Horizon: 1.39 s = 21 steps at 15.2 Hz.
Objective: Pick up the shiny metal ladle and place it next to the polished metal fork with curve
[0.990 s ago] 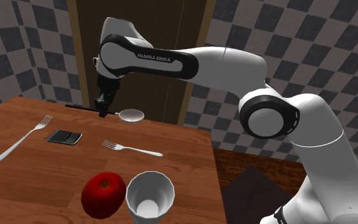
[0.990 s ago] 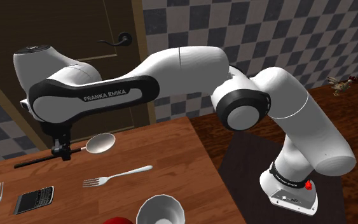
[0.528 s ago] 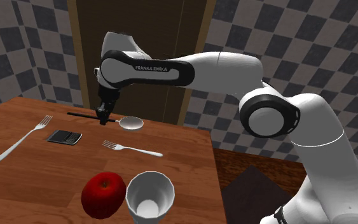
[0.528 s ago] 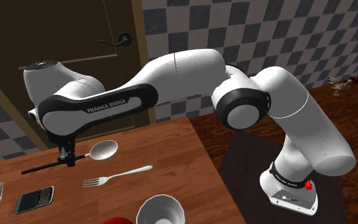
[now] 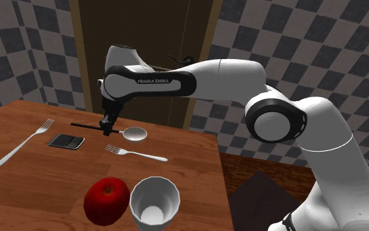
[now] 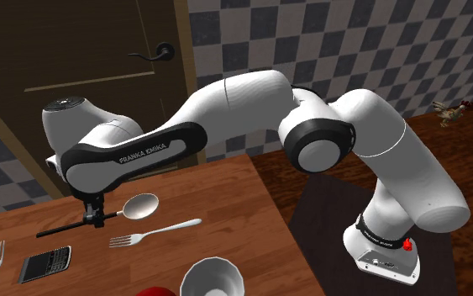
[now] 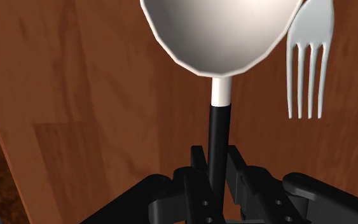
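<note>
At the gripper (image 7: 214, 167): both black fingers clamp the dark handle of the ladle (image 7: 219, 32), just below its pale stem.
Ladle (image 5: 135, 134): held roughly level, low over the wooden table (image 5: 189, 170), bowl toward the shoulder view's right.
Curved fork (image 5: 137, 153): flat on the table, just beside the ladle's bowl.
Phone (image 5: 67, 141): near the handle's free end.
Second fork (image 5: 24, 142): beyond the phone.
Apple (image 5: 107, 199), cup (image 5: 154, 203): side by side, nearest the shoulder camera.

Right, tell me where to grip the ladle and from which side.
Grip the ladle on its thin black handle, close behind the bowl, coming from above with the jaws across it. The handle is slim and roughly level; the bowl is too wide. The gripper clasps it there.
</note>
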Each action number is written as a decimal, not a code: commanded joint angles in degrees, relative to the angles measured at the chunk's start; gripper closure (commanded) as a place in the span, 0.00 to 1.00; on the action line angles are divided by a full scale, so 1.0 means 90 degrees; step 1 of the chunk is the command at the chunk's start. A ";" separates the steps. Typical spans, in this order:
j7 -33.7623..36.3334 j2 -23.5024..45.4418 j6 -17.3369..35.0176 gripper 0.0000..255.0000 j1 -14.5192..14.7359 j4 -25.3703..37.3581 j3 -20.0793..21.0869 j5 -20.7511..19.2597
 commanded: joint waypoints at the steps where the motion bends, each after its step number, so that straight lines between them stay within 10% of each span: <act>1: -0.0001 -0.0009 0.0050 1.00 0.0001 -0.0055 0.0001 0.0001; 6: -0.0001 -0.0009 0.0049 1.00 0.0001 -0.0055 0.0001 0.0001; 7: -0.0001 -0.0009 0.0049 0.00 0.0001 -0.0054 0.0001 0.0001; 21: -0.0004 -0.0344 -0.0508 0.00 -0.0064 0.0164 0.0009 0.0018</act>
